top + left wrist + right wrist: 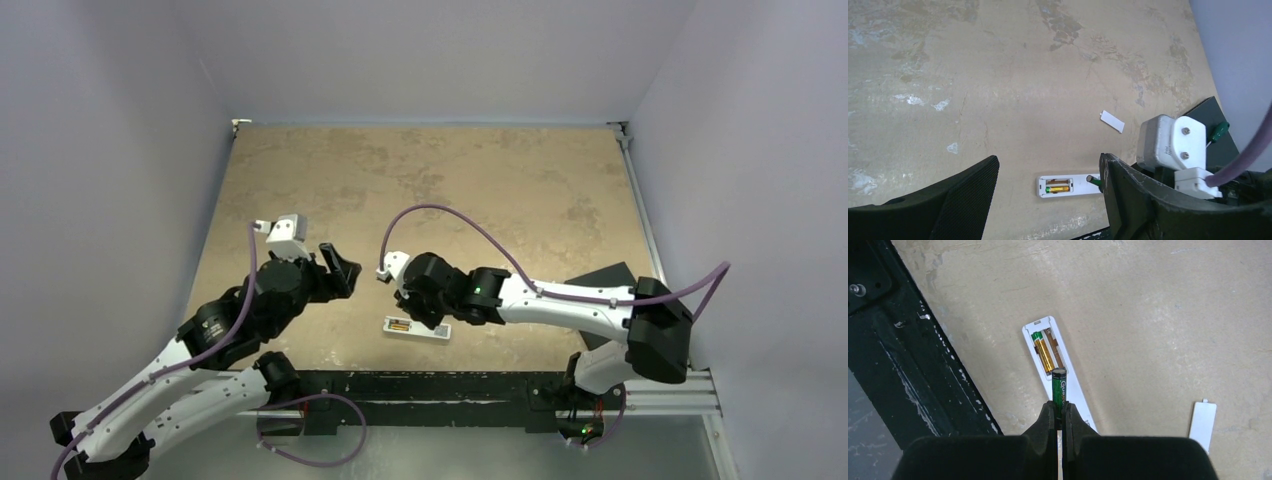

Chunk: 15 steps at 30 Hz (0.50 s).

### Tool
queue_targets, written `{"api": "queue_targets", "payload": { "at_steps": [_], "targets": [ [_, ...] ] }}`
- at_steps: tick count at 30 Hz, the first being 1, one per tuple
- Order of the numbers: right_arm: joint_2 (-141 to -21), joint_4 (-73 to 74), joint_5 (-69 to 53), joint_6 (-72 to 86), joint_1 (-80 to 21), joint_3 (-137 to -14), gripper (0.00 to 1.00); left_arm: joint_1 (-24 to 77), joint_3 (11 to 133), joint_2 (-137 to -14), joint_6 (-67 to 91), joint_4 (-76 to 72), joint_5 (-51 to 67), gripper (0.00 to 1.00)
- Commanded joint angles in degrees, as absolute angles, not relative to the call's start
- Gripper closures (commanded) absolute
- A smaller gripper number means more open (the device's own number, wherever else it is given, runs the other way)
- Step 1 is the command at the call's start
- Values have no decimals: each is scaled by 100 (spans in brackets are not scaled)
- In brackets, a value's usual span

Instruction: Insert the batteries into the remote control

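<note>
The remote control (pixel 1077 392) lies back-up near the table's front edge, its battery recess open. One gold-copper battery (pixel 1044 354) sits in the slot nearer the edge; the slot beside it shows bare contacts. My right gripper (pixel 1058 412) is shut on a dark green battery (pixel 1059 389), held over the remote's plain middle with its end pointing at the recess. In the top view the right gripper (pixel 430 318) covers part of the remote control's middle. My left gripper (pixel 1048 160) hangs open, up and to the left of the remote control (pixel 1075 188), holding nothing.
The white battery cover (pixel 1202 424) lies loose on the table beyond the remote. A black flat pad (pixel 610 278) sits at the right edge with a green-handled screwdriver (pixel 1220 131) on it. A black metal rail (pixel 908 365) runs along the table's front edge.
</note>
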State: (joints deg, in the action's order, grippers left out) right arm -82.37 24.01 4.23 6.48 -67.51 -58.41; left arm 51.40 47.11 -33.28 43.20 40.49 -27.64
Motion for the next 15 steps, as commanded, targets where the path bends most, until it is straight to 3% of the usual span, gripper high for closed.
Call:
{"api": "queue_targets", "payload": {
  "at_steps": [1, 15],
  "targets": [
    [-8501, 2245, 299, 378, -6778, -6212, 100, 5108, 4799, -3124, 4158, 4142, -2987, 26],
    [-9433, 2526, 157, 173, -6778, -6680, 96, 5113, 4827, -2746, 4028, 4286, -3186, 20]
  ]
}}
